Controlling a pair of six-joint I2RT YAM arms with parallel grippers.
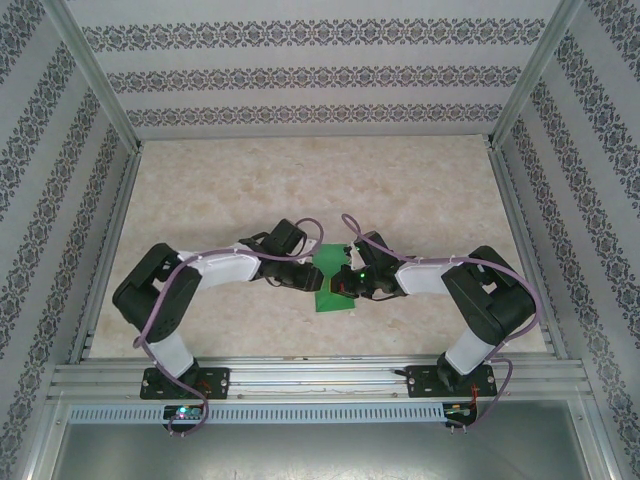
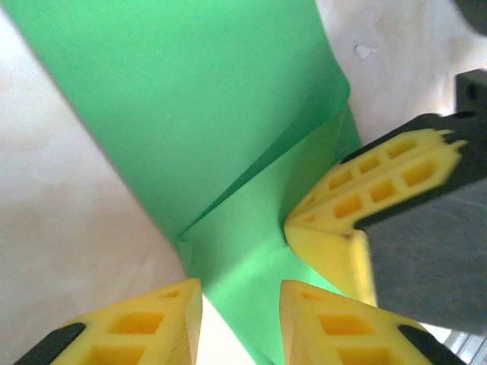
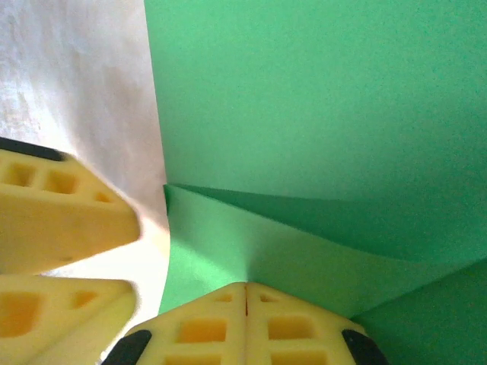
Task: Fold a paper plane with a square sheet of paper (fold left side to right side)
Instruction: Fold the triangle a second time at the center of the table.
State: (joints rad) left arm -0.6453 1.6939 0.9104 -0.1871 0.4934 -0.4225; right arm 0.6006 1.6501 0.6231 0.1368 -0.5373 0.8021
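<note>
**Folding the sheet: early stage, first fold raised but not pressed**

**Status.** The square sheet of paper (image 1: 331,300) is located on the counter (image 1: 300,190), at the middle of the near half and between the two arms. One flap (image 2: 190,99) is seen lifted off the lower layer, and a crease (image 2: 251,175) runs diagonally where the two layers meet. The flap is not pressed flat. No pointed dart shape is visible, so the task is judged to be near its start: the fold has to be closed and flattened, and all later folds are judged to be outstanding.

**Hands.**
- The left hand (image 2: 240,293) is shown partly open, with a clear gap between its fingers. Bare counter and a paper edge are seen through the gap, and nothing is gripped.
- The right hand (image 3: 245,293) is shown fully closed, its tips pressed together and set against the sheet near the crease.

**Limits of observation.**
- In the top view, part of the sheet's middle is covered by the grippers, so its outline cannot be fully traced.
- The wrist views cut the paper off at their borders.
- It cannot be determined which side of the sheet is being carried over.
- It cannot be told whether a layer is nipped between the closed tips.
</note>
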